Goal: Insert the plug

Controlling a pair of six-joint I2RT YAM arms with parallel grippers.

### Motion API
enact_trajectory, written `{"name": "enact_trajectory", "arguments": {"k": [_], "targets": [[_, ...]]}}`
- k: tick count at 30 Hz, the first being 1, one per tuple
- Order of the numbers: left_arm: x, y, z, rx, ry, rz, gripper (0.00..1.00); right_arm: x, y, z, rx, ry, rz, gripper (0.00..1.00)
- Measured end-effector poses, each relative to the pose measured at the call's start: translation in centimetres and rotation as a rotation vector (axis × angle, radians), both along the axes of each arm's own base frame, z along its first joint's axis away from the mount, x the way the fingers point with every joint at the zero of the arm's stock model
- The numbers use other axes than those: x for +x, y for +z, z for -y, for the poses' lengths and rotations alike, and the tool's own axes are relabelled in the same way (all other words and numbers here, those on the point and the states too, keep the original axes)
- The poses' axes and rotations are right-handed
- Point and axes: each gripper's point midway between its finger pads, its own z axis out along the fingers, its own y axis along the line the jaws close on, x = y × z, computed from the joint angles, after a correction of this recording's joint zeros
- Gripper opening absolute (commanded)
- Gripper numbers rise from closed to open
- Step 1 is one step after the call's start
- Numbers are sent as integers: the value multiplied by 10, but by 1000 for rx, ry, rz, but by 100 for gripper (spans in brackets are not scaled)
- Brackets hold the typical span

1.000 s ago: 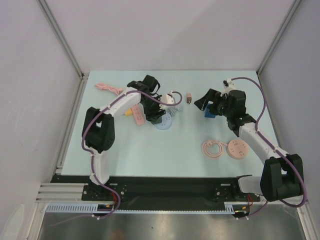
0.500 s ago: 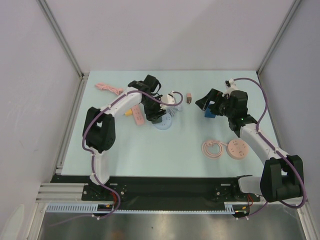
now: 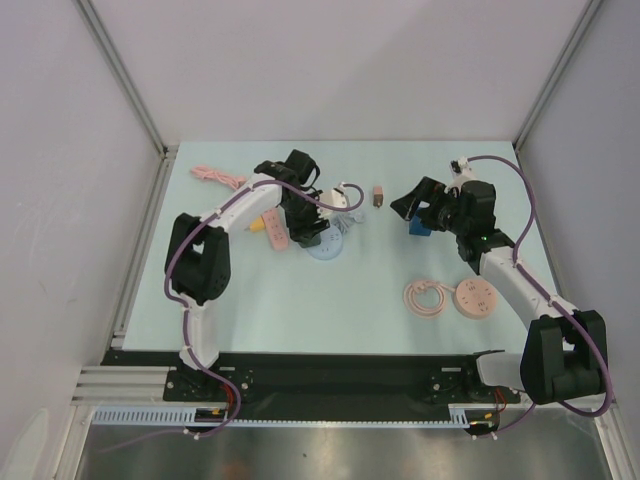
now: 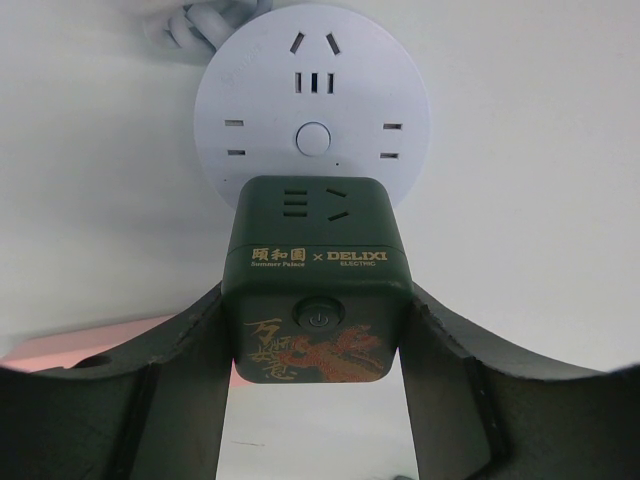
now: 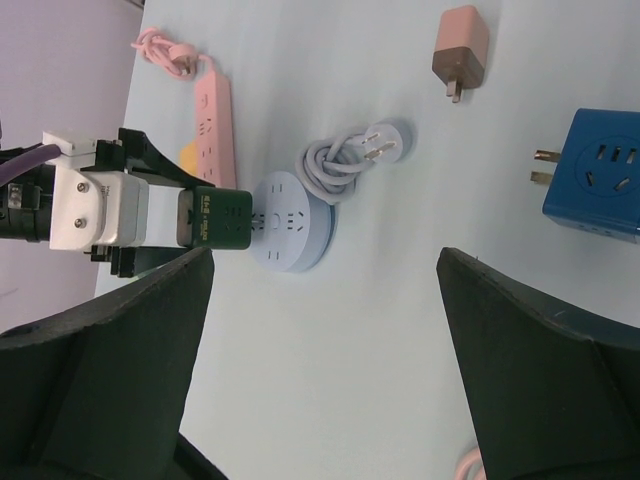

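While the left claw (image 4: 315, 345) clamps it by two opposite sides, the green cube plug (image 4: 315, 285) sits at the near rim of the round pale socket (image 4: 312, 95), as the left wrist view has it. Cube's upper face carries gold lettering, a dragon motif, a round button and its own set of slots.

Right wrist view: cube is held with its prong side towards the socket's slotted face, prongs showing in a small gap. Whether any prongs are seated in a slot: cannot tell.

Socket lies flat on the pale worktop (image 3: 350, 300). Grey cord (image 5: 345, 160) is coiled touching the socket, its own plug end resting loose on the coil.

Pink power strip (image 5: 212, 115) lies just beyond the left claw, with a knotted pink lead (image 5: 165, 48) at its far end. Small brown charger (image 5: 460, 55) lies alone, well apart from the socket, prongs showing.

Blue cube adapter (image 5: 605, 175) lies near the right claw (image 5: 322, 265), prongs sticking out on the side facing the grey cord. Right claw is spread wide, holds nothing, and hovers above the worktop.

Nearer the arm bases, on the right: round pink socket (image 3: 476, 298), with a coiled pink cord (image 3: 428, 297) touching it.
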Motion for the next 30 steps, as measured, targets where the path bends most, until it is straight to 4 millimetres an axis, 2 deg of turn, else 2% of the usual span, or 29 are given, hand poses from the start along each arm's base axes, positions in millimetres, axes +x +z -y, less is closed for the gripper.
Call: {"name": "enact_trajectory", "arguments": {"k": [16,23,27,30], "targets": [[1,-3,7,31,-19,-9,0,0,-2,3,19,-5,-11,100],[3,-5,20,54,-16,18,0,0,2,7,26,-10,-4,100],[3,-15,23,51,-5,23,1,-1,6,8,28,-12,5,100],[3,-15,23,31,5,31,0,-1,6,8,28,-11,5,100]]}}
